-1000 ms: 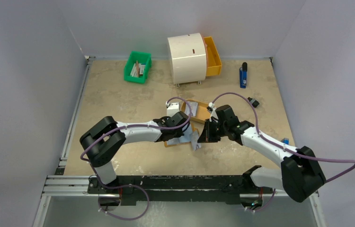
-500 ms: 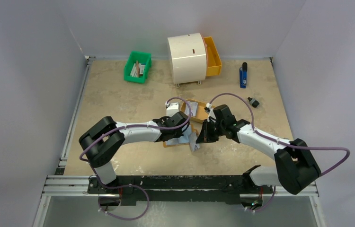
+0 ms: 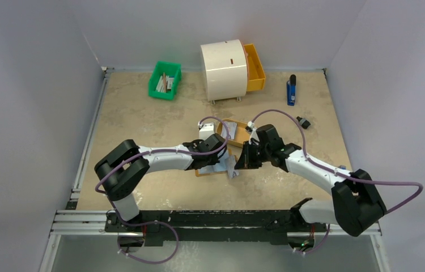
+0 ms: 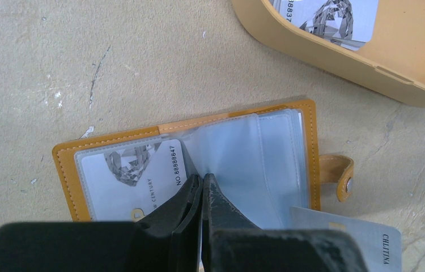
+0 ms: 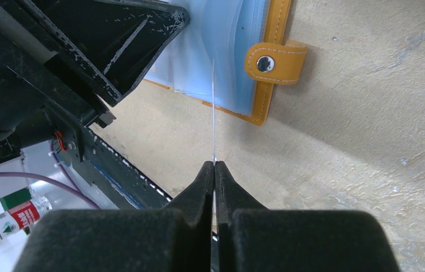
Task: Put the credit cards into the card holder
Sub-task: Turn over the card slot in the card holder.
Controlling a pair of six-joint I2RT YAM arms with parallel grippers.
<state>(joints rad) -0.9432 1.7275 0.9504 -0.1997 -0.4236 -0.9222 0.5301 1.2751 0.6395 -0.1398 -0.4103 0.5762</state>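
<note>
The card holder (image 4: pixel 304 147) lies open on the table, orange-tan with pale blue clear sleeves, and shows in the top view (image 3: pixel 207 169). One credit card (image 4: pixel 131 181) sits in its left sleeve. My left gripper (image 4: pixel 203 179) is shut on a clear sleeve at the holder's fold. My right gripper (image 5: pixel 214 165) is shut on a second credit card (image 5: pixel 214 113), seen edge-on, whose far edge reaches the right-hand sleeves beside the snap tab (image 5: pixel 275 56). That card also shows in the left wrist view (image 4: pixel 346 241). A third card (image 4: pixel 335 14) lies in the oval orange tray (image 4: pixel 323 62).
The oval tray (image 3: pixel 243 137) sits just behind the holder. A white drum (image 3: pixel 223 69) with a long orange drawer (image 3: pixel 254 67) stands at the back. There is a green bin (image 3: pixel 165 80) at back left, and a blue object (image 3: pixel 291 90) and a small black object (image 3: pixel 304 122) at right.
My right gripper has moved a little left toward the card holder with the card in it. The left gripper has stayed in place on the holder.
</note>
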